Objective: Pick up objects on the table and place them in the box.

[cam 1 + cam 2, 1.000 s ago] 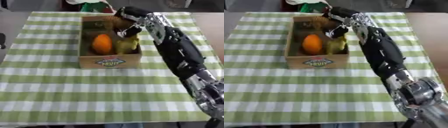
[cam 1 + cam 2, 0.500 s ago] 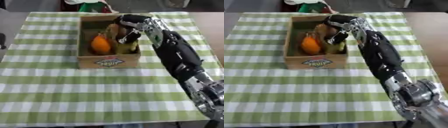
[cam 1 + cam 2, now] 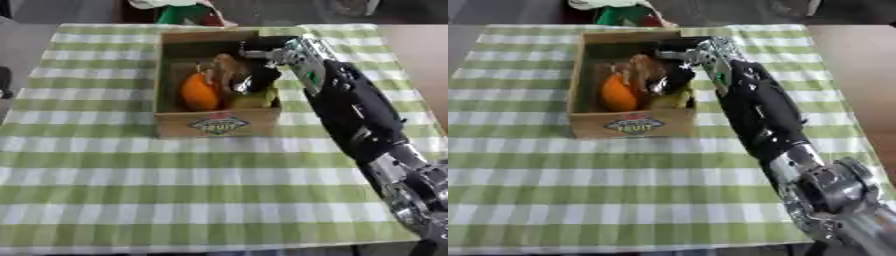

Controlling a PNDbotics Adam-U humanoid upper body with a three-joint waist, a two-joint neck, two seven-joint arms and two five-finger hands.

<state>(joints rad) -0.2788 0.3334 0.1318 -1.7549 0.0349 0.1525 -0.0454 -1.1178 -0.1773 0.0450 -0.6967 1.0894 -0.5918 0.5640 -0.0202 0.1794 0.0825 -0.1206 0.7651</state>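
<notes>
Seemingly upright, a brown object (image 3: 229,70) beside open right hand (image 3: 258,75) in box (image 3: 219,127).

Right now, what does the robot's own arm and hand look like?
Only the right arm shows: bulky, mostly black shell, with shiny silver metal joints near the elbow and at the wrist. The right hand is black with silver parts. No cables or markings are readable.
</notes>
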